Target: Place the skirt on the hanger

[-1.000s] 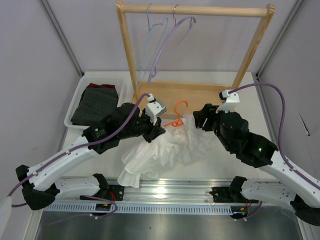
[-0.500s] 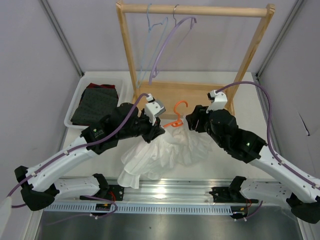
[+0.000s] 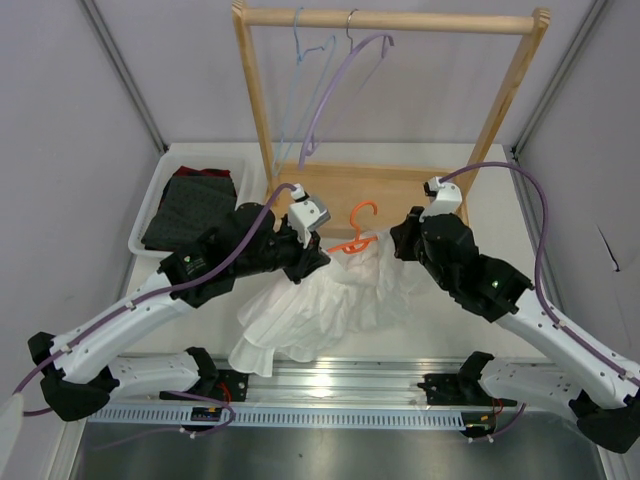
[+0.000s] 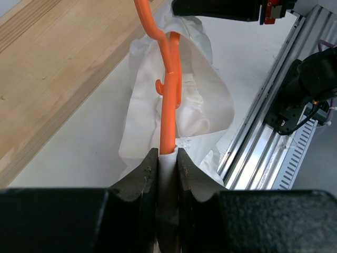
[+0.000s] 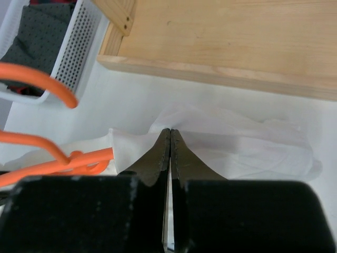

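The white crinkly skirt hangs bunched above the table between the two arms. The orange hanger is threaded into its top, with the hook pointing toward the rack. My left gripper is shut on the hanger's arm with skirt fabric wrapped round it. In the left wrist view the orange bar runs out from between the jaws over the skirt. My right gripper is shut at the skirt's upper right edge. Its tips pinch a fold of the fabric beside the hanger.
A wooden rack stands at the back on a wooden base, carrying a lilac hanger and a pale blue hanger. A white basket at the left holds a dark dotted garment. An aluminium rail runs along the near edge.
My right gripper came down a little at the skirt's top edge and closed from open onto the fabric. The left arm kept hold of the hanger; the skirt shifted slightly left.
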Controlling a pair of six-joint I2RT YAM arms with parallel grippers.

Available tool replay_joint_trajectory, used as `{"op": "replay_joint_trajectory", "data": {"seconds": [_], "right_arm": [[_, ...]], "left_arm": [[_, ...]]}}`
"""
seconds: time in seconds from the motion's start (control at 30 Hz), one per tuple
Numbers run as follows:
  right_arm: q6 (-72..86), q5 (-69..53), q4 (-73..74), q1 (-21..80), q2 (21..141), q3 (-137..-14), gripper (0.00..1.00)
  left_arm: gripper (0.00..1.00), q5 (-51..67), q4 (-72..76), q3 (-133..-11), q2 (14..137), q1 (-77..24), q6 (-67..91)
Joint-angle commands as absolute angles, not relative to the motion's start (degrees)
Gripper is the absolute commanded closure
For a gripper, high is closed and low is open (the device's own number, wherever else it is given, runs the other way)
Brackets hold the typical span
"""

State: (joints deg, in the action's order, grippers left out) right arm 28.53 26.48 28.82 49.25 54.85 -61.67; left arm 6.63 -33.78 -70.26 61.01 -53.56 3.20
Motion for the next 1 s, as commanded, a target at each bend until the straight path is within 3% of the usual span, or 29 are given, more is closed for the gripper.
{"op": "replay_joint_trajectory", "data": {"seconds": [0.0,0.53,0.57,0.63,0.7,0.73,0.83,0.97], "right_arm": [[28.2,27.9,29.4,46.6,54.1,-62.4,1.0],[27.5,27.6,34.2,40.7,54.3,-65.5,0.98],[27.6,27.5,34.5,40.4,54.4,-66.0,0.95],[27.5,27.3,35.6,39.5,54.6,-67.8,0.61],[27.7,28.3,36.6,39.1,54.7,-70.7,0.37],[27.6,29.7,37.6,39.0,54.8,-71.9,0.3],[27.7,32.9,39.6,38.0,54.9,-76.6,0.18],[27.9,35.1,40.4,36.8,54.1,-81.0,0.14]], "left_arm": [[1.0,7.4,-30.8,-73.7,59.6,-53.3,4.0],[1.0,4.6,-25.7,-78.7,58.5,-53.3,6.4],[1.0,4.0,-25.5,-79.4,58.9,-53.3,6.5],[1.0,2.4,-25.4,-81.0,60.4,-53.3,6.9],[1.0,0.5,-25.2,-82.9,61.5,-53.3,7.5],[1.0,0.3,-25.2,-83.4,62.7,-53.3,7.6],[1.0,-3.8,-24.7,-85.4,65.2,-53.3,8.3],[1.0,-5.9,-22.7,-88.1,68.1,-53.3,9.3]]}}
